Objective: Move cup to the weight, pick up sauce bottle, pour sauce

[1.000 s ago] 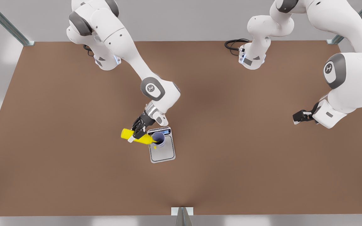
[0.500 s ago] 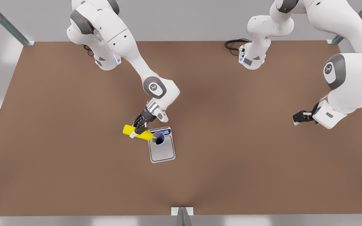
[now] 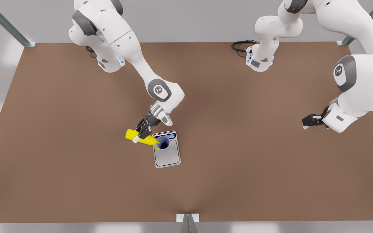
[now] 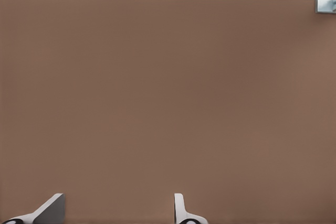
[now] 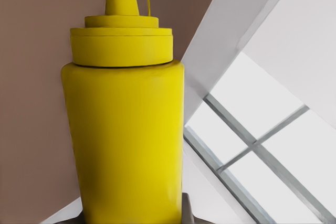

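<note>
Cup (image 3: 163, 143) on the weight (image 3: 167, 149), display end. Right gripper (image 3: 142, 133) pinches the sauce bottle (image 3: 140, 137), at the cup's 9 o'clock; it has crept back, nozzle now at the rim, pour ending. Left gripper (image 3: 307, 121) waits at 3 o'clock, fingers spread.

Brown tabletop (image 3: 76, 181), matte, evenly lit. Grey metal frame posts (image 3: 8, 27) at far corners, plain grey wall (image 3: 186, 19) behind. Black cable (image 3: 240, 45) coiled at far edge.
</note>
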